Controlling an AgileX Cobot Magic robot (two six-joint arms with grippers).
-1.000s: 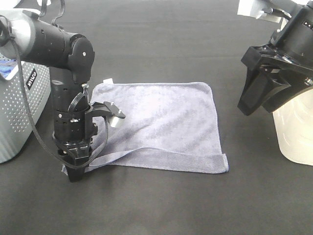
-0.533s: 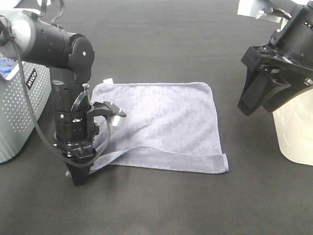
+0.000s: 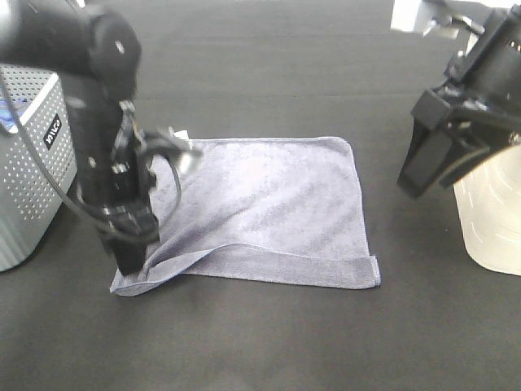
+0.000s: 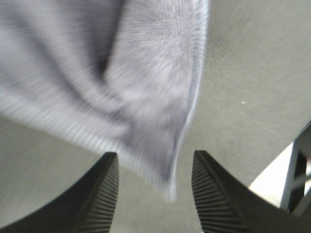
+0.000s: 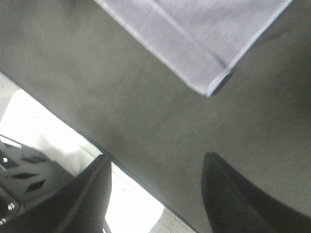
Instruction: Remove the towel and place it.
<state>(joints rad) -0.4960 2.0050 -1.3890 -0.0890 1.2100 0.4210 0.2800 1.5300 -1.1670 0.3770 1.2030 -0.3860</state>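
The left gripper (image 4: 155, 165) has its two ribbed fingers (image 4: 104, 194) spread wide and clamps nothing. A corner of the towel (image 4: 146, 97) sits in the gap between them, bunched into a soft ridge and blurred, so whether the cloth brushes either finger cannot be told. In the high view this gripper (image 3: 130, 262) points straight down over the towel's near-left corner, its arm smeared by motion blur. From there the towel (image 3: 269, 204) spreads out across the black table (image 3: 269, 342), mostly flat, with a narrow strip of its near edge doubled over and running from the left corner to the right one. A grey perforated basket (image 3: 32, 163) stands just beyond the left arm, apart from the cloth. Off to the right, the right gripper (image 3: 423, 167) hangs in the air well clear of the towel, in front of a white container (image 3: 492, 220). Its wrist view shows its own fingers (image 5: 92, 189) parted around nothing, the right gripper (image 5: 156, 160) over bare table, with the near-right corner of the towel (image 5: 194, 34) lying flat farther out.
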